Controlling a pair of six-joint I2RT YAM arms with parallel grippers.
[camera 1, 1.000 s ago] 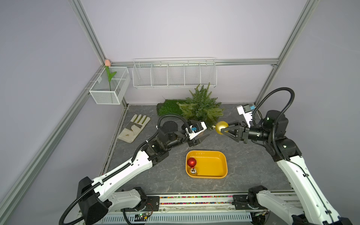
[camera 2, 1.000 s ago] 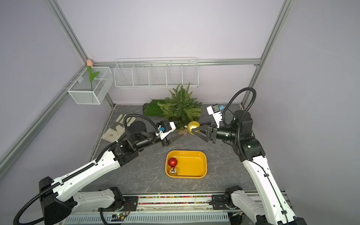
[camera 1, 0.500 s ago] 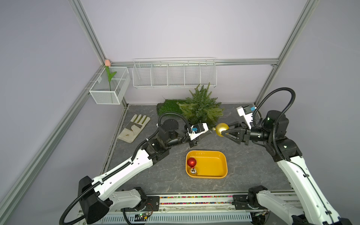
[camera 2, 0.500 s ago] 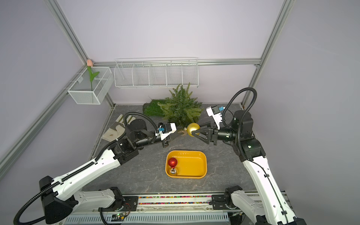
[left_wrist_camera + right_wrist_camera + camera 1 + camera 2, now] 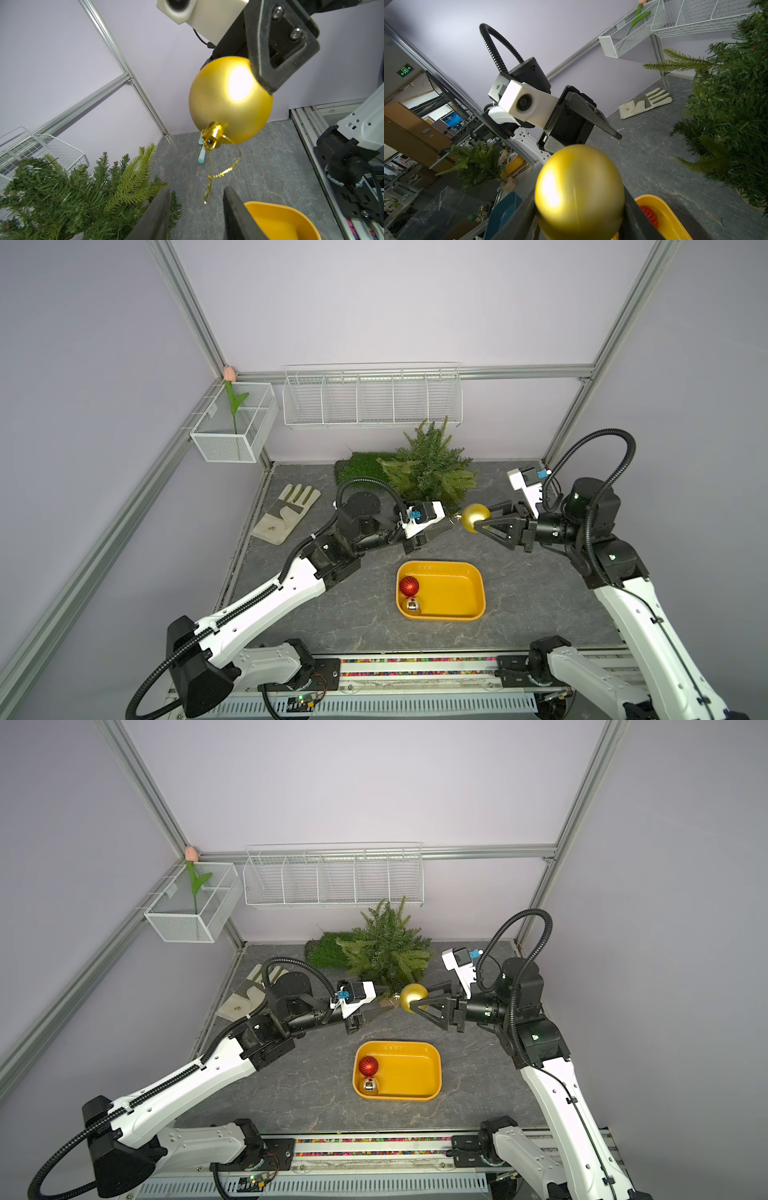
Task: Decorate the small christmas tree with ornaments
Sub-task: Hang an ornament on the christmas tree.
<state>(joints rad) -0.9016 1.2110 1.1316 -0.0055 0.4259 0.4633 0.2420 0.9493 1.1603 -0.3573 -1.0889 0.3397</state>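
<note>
The right gripper is clamped on a smooth, matt gold ball ornament, one black triangular finger on either side of the sphere. It holds the ball in the air above the dark grey stone-patterned tabletop. In the left wrist view the ornament's crimped gold cap points away from the right gripper toward the left one, and a thin gold hanging cord loops down from the cap. The left gripper faces the ball from just beside it, its two flat black fingers spread with a clear gap and empty. The loose tail of the cord dangles in line with that gap, though whether it lies between the fingertips or just ahead of them is hard to judge from this angle. The small artificial green christmas tree with lighter fern-like tips stands upright just beyond both grippers, its nearest low branches close to the ball but apart from it. On the near side of the grippers, lower down, sits a yellow rounded-rectangular plastic tray. In its end nearer the left gripper lie a ribbed red ball ornament and a smaller mirror-silver ball ornament, close together. Beyond the left gripper's arm a pale work glove lies flat on the tabletop.
</note>
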